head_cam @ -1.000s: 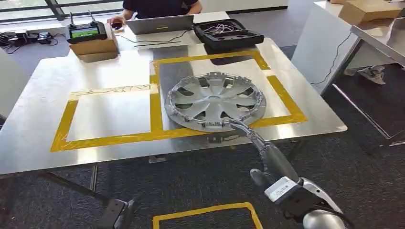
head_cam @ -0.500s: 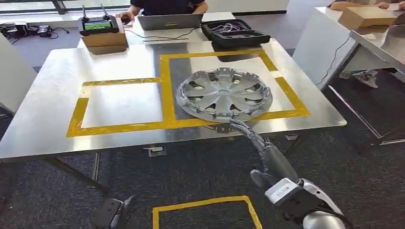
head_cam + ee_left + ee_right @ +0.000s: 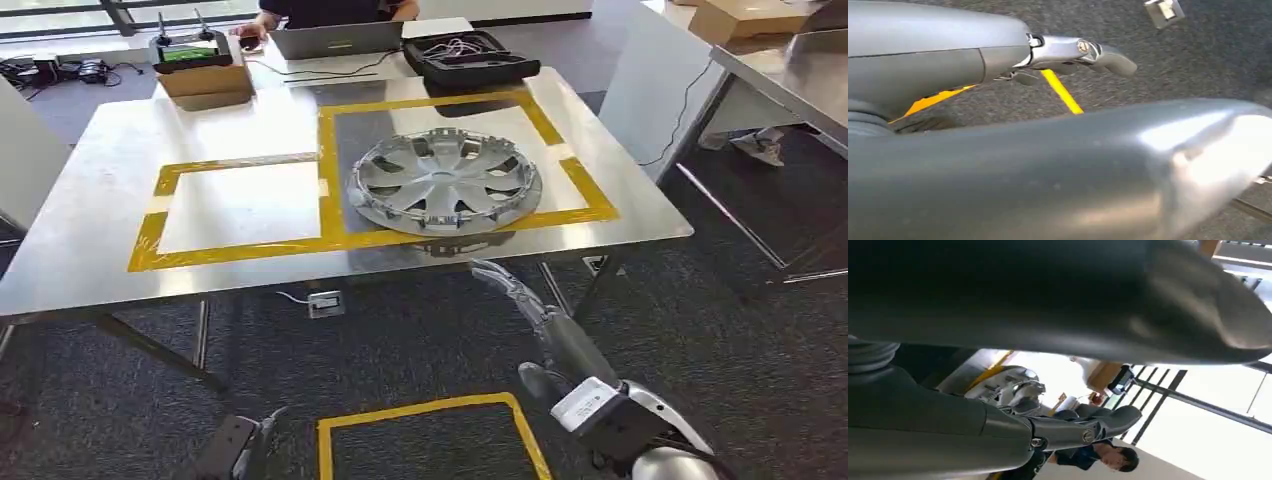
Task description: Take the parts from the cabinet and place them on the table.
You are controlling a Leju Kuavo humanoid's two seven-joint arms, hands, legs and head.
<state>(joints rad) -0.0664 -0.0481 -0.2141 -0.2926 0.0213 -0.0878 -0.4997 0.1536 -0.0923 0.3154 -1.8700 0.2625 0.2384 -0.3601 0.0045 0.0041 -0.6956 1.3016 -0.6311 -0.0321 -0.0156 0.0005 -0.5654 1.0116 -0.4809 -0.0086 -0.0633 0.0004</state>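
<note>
A: Where is the part?

B: The hubcap [image 3: 446, 182] lies flat, face down, on the bench [image 3: 90, 200], in the middle of the head view, inside the right-hand yellow tape rectangle [image 3: 327, 170]. Its near rim lies on or just inside the front strip of tape.

A: And the hands?

B: The right hand [image 3: 510, 288] sits in the lower middle of the frame, just off the bench's front edge and apart from the hubcap. Its fingers are stretched out and it holds nothing. The left hand [image 3: 1068, 50] shows in its wrist view over dark carpet and a yellow floor line; whether its fingers are spread or curled I cannot tell.

A: So this part looks placed?

B: I judge so: it rests on the bench and nothing touches it.

A: How would it handle?

B: Likely thin moulded plastic with a silvery finish: light, fairly stiff across the face, but springy, and probably slick to the touch. The small clips around the rim look breakable. I would grip the outer rim, or hook fingers through an opening between spokes, and keep it level.
</note>
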